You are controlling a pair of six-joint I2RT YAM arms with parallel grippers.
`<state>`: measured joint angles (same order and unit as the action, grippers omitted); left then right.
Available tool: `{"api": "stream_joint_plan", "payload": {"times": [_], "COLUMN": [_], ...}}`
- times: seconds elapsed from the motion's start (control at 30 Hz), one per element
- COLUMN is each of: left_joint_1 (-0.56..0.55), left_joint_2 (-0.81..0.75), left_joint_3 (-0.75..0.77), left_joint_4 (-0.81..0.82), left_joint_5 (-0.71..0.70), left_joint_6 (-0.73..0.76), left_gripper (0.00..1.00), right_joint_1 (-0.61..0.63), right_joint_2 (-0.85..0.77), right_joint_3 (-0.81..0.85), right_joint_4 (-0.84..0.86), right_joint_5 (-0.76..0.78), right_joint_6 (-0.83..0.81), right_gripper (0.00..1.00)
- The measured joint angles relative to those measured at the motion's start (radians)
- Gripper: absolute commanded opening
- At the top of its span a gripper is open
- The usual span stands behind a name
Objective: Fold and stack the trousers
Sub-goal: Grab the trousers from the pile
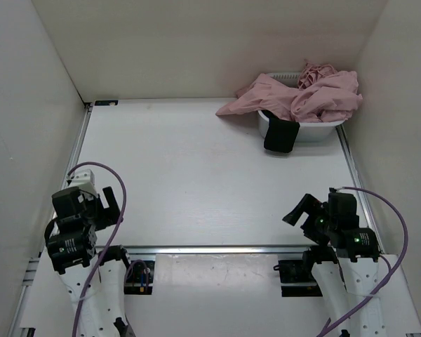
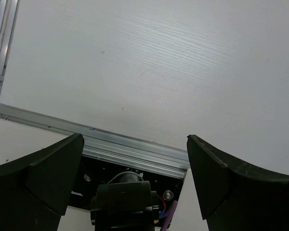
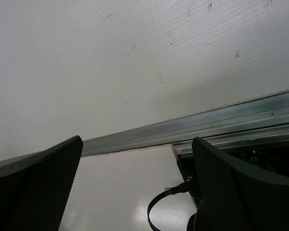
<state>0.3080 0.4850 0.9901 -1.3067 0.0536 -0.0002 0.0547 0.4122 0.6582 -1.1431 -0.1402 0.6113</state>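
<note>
The dusty-pink trousers (image 1: 305, 97) lie heaped in a white basket (image 1: 317, 130) at the table's back right, one part spilling over its left rim. They show in neither wrist view. My left gripper (image 1: 104, 203) is open and empty, raised over the table's near left corner, far from the trousers. In the left wrist view (image 2: 135, 159) its fingers (image 2: 38, 178) stand wide apart above the rail. My right gripper (image 1: 300, 209) is open and empty near the front right. In the right wrist view (image 3: 135, 173) its fingers (image 3: 241, 187) are apart with nothing between them.
A black cloth (image 1: 281, 136) hangs over the basket's front wall. White walls enclose the table (image 1: 196, 168) on the left, back and right. An aluminium rail (image 1: 210, 248) runs along the near edge. Purple cables (image 1: 116, 189) loop from both arms.
</note>
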Motion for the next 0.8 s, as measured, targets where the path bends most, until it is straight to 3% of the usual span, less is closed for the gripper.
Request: {"api": "stream_joint_plan", "payload": {"times": [0.23,0.4,0.6,0.8], "left_joint_1": [0.000,-0.013,-0.083,-0.088], "left_joint_2": [0.046,0.117,0.241,0.452], "left_joint_3": [-0.002,-0.002,-0.002,0.039], "left_joint_4": [0.061,0.124,0.245,0.336], "left_joint_5": [0.090,0.182,0.253,0.283], "left_joint_6": [0.000,0.000,0.000,0.000], "left_gripper": [1.00,1.00,1.00,1.00], "right_joint_1": [0.000,0.000,0.000,-0.027], "right_joint_2": [0.057,0.213,0.597,1.174], "right_joint_3": [0.030,0.220,0.771,1.394], "right_joint_4": [-0.008,0.026,0.138,0.261], "right_joint_5": [0.064,0.130,0.290,0.457], "right_joint_6": [0.043,0.018,-0.072,-0.181], "right_gripper": [0.99,0.99,0.99,0.99]}}
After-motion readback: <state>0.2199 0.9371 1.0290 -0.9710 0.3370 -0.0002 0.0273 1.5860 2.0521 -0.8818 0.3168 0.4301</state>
